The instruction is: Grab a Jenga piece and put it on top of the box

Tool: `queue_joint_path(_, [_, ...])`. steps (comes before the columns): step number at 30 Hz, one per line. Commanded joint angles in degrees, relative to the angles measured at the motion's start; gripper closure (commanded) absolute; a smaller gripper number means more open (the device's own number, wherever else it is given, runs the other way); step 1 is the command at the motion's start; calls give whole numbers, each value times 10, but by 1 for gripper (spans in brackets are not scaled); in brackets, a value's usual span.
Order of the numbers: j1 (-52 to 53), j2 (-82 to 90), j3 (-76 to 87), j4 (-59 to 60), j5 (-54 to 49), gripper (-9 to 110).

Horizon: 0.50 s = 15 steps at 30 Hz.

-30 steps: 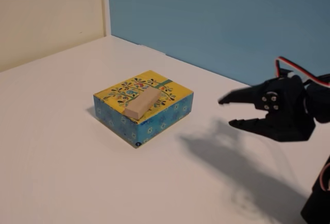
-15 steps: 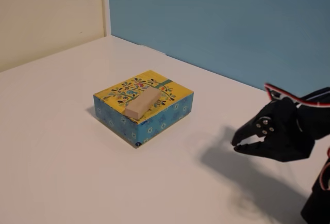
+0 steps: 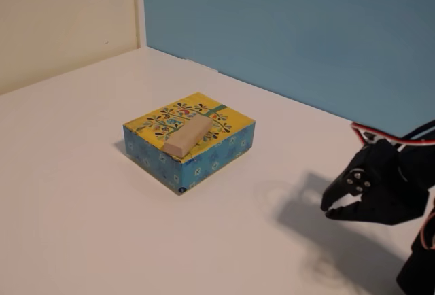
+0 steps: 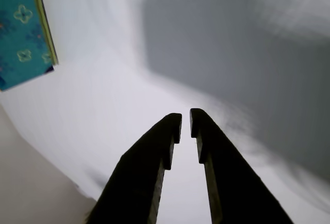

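The fingers (image 4: 185,121) are drawn narrow, only a thin slit of light between their dark tips, and they hold nothing. In the wrist view the two fingers rise from the bottom edge and point at the bare white surface (image 4: 103,105), which lies under a grey shadow on the right side. In the fixed view the fingers (image 3: 329,209) hang low over the surface at the lower right, tips aimed leftward, with the black body of the arm (image 3: 394,186) behind them and red and white wires (image 3: 380,134) looping over its top. Their shadow falls on the surface just below and around them.

Well apart from the fingers, to their left in the fixed view, stands the box (image 3: 190,140), yellow-topped with a floral tree pattern and blue patterned sides. The Jenga piece (image 3: 188,136) lies flat on the box's top, reaching toward its near left edge. In the wrist view only a blue patterned side of the box (image 4: 23,33) shows at the upper left corner, far from the fingertips. Behind everything a blue wall (image 3: 285,30) meets a cream wall (image 3: 68,16).
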Motion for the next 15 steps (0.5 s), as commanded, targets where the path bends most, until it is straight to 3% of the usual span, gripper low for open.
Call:
queue_joint_path(1, [2,5,-26,3,-4,102])
queue_joint_path(15, [-2,5,-26,4,-7,102])
